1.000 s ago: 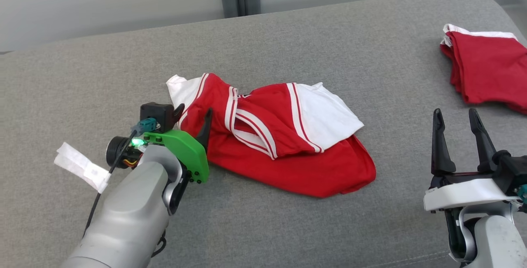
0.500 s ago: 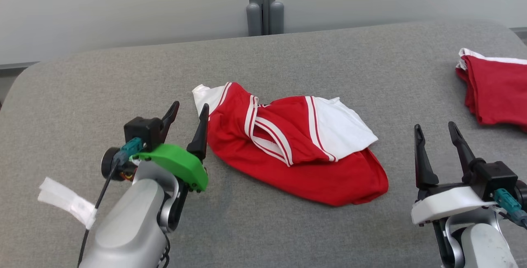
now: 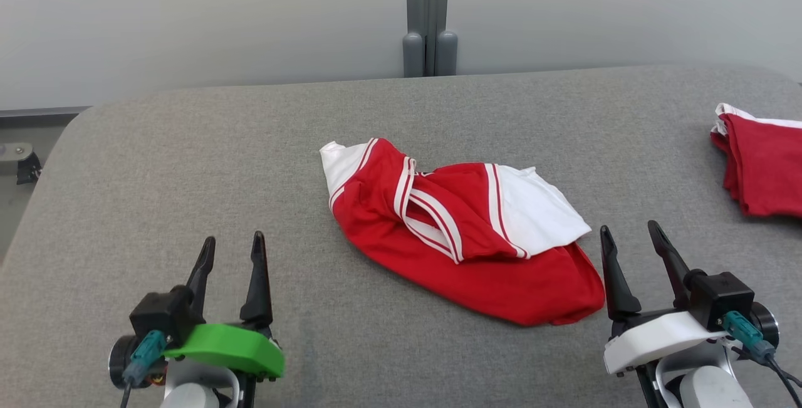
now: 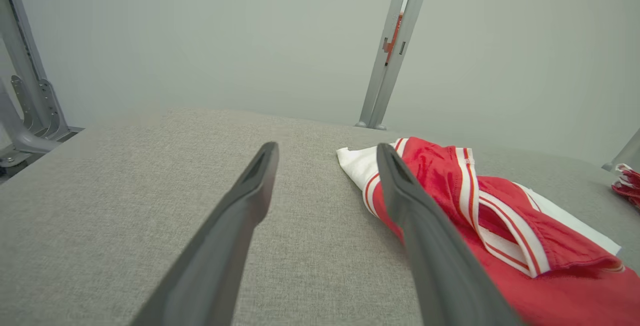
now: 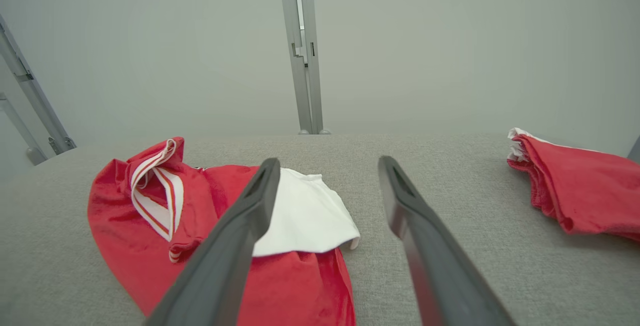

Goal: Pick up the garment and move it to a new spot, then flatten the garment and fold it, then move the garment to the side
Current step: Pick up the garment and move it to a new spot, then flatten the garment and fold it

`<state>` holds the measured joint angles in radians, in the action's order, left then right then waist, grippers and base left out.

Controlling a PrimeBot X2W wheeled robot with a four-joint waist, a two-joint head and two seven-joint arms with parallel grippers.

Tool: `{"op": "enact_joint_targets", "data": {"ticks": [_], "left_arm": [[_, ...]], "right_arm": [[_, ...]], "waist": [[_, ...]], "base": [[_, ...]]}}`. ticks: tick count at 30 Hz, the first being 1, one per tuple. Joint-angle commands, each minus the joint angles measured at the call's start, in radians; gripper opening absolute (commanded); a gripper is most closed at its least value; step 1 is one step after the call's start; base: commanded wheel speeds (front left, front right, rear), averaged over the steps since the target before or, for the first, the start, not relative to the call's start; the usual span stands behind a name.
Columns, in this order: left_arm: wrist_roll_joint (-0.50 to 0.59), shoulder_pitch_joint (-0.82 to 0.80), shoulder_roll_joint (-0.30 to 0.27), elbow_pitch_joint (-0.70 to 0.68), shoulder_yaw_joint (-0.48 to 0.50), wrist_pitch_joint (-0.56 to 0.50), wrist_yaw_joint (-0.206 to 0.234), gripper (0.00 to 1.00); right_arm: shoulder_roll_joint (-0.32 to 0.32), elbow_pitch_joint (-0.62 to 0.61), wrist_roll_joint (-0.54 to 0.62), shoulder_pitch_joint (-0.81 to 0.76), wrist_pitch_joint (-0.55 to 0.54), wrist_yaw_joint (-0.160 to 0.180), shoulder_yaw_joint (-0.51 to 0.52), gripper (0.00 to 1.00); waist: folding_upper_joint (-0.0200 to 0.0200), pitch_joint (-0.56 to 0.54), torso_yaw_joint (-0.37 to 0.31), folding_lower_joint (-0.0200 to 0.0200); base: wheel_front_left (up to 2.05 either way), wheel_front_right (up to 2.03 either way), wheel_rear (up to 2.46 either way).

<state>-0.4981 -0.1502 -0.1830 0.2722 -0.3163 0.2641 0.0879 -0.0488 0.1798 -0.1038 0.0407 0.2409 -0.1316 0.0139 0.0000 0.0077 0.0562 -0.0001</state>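
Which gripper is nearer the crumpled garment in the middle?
Right. The right gripper sits close beside the garment, at its right edge, jaws open. The left gripper stands well off the garment's left side, jaws open too.

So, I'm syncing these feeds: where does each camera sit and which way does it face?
Head view: on the head, looking forward and down at the garment on the grey surface; left gripper lower left, right gripper lower right, jaws open.
Left wrist view: on the left wrist, looking along its own jaws; garment at right.
Right wrist view: on the right wrist, along its own jaws; garment at left, red pile at right.
Shared: all three show the garment.
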Motion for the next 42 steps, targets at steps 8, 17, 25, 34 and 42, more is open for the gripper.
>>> {"op": "enact_joint_targets", "data": {"ticks": [8,17,25,34,42], "left_arm": [[0.055,0.143,0.036,-0.084,0.076,0.000,-0.014,1.00],[0.081,0.176,0.064,-0.074,0.105,0.000,-0.038,1.00],[0.096,0.165,0.078,-0.056,0.120,0.000,-0.059,1.00],[0.113,0.147,0.088,-0.051,0.126,0.000,-0.074,1.00],[0.126,0.128,0.098,-0.047,0.124,0.000,-0.087,1.00]], "right_arm": [[-0.003,0.030,-0.027,-0.027,0.017,0.002,-0.024,1.00],[-0.003,0.053,-0.024,-0.029,0.022,0.002,-0.031,1.00],[-0.003,0.076,-0.008,-0.028,0.020,0.002,-0.007,1.00],[-0.003,0.149,0.104,0.021,-0.031,0.002,-0.030,1.00],[-0.003,0.306,0.195,0.138,-0.048,0.002,-0.068,1.00]], "waist": [[0.0000,-0.011,0.015,0.0001],[0.0000,-0.014,0.014,0.0001],[0.0000,-0.011,0.018,0.0001],[0.0000,0.013,0.051,0.0001],[0.0000,0.048,0.105,0.0001]], "base": [[0.00,0.00,0.00],[0.00,0.00,0.00],[0.00,0.00,0.00],[0.00,0.00,0.00],[0.00,0.00,0.00]]}}
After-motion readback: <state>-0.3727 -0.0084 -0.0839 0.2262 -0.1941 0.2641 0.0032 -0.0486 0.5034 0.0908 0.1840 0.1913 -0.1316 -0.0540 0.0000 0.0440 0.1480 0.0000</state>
